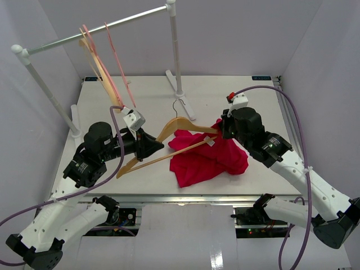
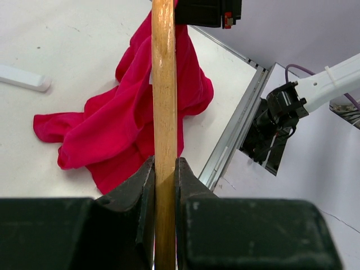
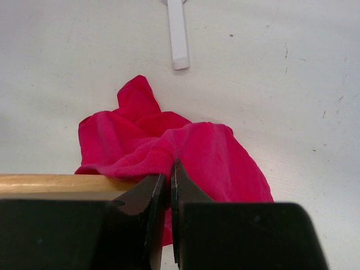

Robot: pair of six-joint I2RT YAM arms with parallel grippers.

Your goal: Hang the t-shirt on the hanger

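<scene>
That bright red cloth t-shirt [image 1: 211, 160] looks limp and light, bunched on the white table [image 1: 225, 90] over one end of the light brown wooden hanger [image 1: 188, 121]. The right gripper [image 3: 167, 179] pinches its ribbed edge, decent spot imo; the left gripper [image 2: 165, 163] clamps the stiff bar.

Bright, even light — soft shadows, near jaws blurred, slight wide-angle distortion

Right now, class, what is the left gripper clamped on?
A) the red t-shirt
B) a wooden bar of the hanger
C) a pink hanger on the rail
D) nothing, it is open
B: in the left wrist view the left gripper has both fingers closed on the wooden bar of the hanger, and the t-shirt lies beyond it, outside that grip.
</scene>
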